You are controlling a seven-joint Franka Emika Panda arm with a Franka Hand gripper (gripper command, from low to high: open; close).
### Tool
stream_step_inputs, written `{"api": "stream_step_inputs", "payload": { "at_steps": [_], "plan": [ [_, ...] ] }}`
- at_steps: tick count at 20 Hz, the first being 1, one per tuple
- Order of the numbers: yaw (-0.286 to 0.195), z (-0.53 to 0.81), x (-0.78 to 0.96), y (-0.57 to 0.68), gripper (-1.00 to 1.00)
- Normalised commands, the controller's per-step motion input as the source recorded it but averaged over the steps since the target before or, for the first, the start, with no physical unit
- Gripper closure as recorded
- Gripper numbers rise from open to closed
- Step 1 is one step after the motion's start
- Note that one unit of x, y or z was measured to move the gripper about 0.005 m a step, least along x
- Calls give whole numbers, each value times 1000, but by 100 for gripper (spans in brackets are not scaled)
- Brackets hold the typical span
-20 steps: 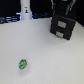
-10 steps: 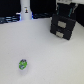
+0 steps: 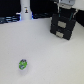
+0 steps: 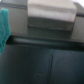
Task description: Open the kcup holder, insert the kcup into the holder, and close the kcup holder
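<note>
Matt black kcup holder [image 3: 63,26] (plastic-looking); smooth white table [image 3: 45,55]; glossy-topped kcup [image 3: 22,64]

The kcup [image 3: 22,64] is a tiny round pod with a green patterned top and whitish sides, sitting alone on the pale surface toward the exterior view's lower left, well apart from the holder. The holder [image 3: 63,26] is a black boxy block, much larger than the pod, standing at the exterior view's upper right. Its front shows drawer-like panels stacked one above another, each bearing a pale rectangular handle. In the wrist view the holder [image 4: 45,60] fills most of the frame as a dark blurred mass with a pale rectangular patch near one edge; detail there is too soft to tell more.
</note>
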Motion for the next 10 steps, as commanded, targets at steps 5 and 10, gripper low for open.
{"api": "stream_step_inputs", "payload": {
  "at_steps": [5, 10],
  "plan": [
    [-120, -425, -424, 20, -100],
    [-91, -440, -484, 40, -100]
  ]
}}
